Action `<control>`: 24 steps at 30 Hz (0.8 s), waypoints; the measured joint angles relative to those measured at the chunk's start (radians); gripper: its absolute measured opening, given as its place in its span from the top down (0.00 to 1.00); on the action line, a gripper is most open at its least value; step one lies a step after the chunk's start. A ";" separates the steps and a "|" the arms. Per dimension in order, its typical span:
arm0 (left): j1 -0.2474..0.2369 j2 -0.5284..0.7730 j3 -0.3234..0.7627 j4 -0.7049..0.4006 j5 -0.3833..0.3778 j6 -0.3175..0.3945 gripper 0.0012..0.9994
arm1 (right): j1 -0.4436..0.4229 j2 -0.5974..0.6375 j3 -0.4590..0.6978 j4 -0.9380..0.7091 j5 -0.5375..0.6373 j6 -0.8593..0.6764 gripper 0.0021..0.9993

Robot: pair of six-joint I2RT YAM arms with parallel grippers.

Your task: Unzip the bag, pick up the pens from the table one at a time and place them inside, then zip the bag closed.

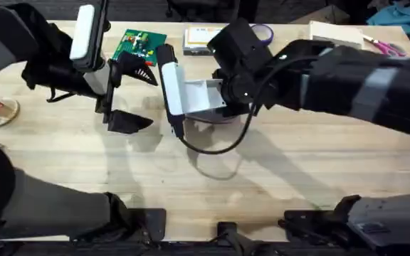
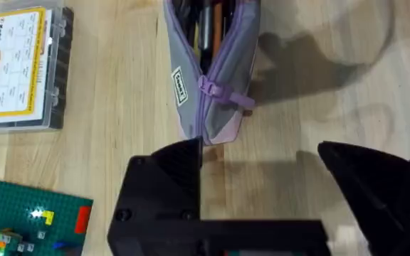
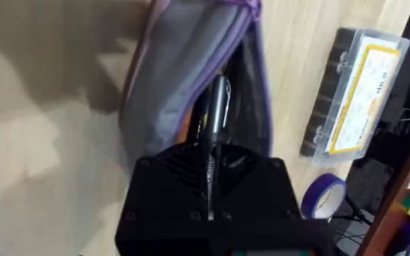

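Your right gripper (image 3: 211,186) was clamped on a dark pen (image 3: 216,117), its tip down in the unzipped bag (image 3: 184,85) on the table (image 2: 119,135). An orange pen (image 2: 217,25) already lay inside. Your left gripper (image 2: 262,192) hung just beside the bag's closed end, fingers (image 2: 164,188) apart, holding nothing.

No lettering is reading clearly in any view. The clear plastic box (image 2: 23,67) is carrying a yellow-edged label (image 2: 13,60) with small printed cells, too fine to make out. The bag (image 2: 208,78) is showing a small white tag (image 2: 180,85) with dark print, likewise illegible.
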 joint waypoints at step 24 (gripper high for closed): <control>0.000 0.000 0.000 0.000 0.000 0.000 0.01 | -0.008 0.106 0.000 0.176 -0.109 0.000 0.41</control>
